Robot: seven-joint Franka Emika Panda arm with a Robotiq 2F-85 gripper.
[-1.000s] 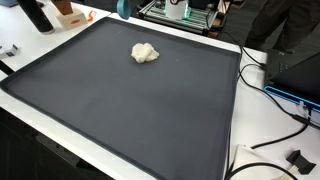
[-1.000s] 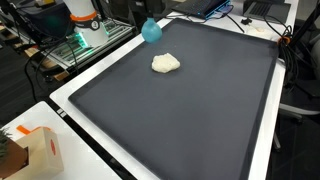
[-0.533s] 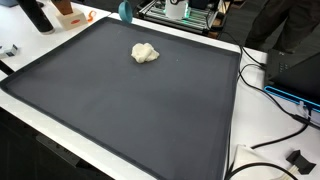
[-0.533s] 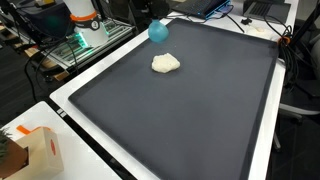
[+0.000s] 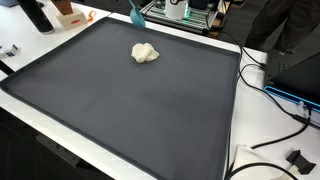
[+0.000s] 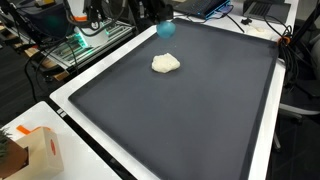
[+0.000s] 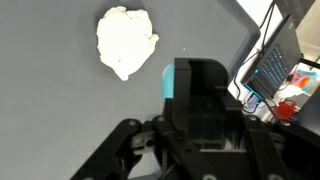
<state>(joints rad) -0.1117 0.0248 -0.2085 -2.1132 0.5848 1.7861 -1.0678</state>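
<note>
We are seeing the gripper (image 7: 203, 72) coming in from the bottom of the wrist view, its jaws drawn together and pinching a teal object (image 7: 169, 80). Only a sliver of it is showing beside the black fingers (image 7: 210, 95). In both exterior views the teal object (image 5: 134, 14) is hanging in the air over the far edge of the black mat (image 5: 130, 110), and the gripper is mostly cropped out at the top of the frame. A white crumpled lump (image 7: 125, 40) is lying flat on the mat, up and left of the fingers in the wrist view and apart from them. In an exterior view the lump (image 6: 166, 64) is sitting near the teal object (image 6: 166, 29), not touching it; we cannot tell its material. Black cables (image 5: 275, 95) are trailing off the white table (image 5: 232, 150) beside the mat. An orange and white carton (image 6: 38, 150) is standing at a table corner, well apart from the gripper. A lit keyboard (image 7: 272, 62) is showing at the wrist view's right edge.
</note>
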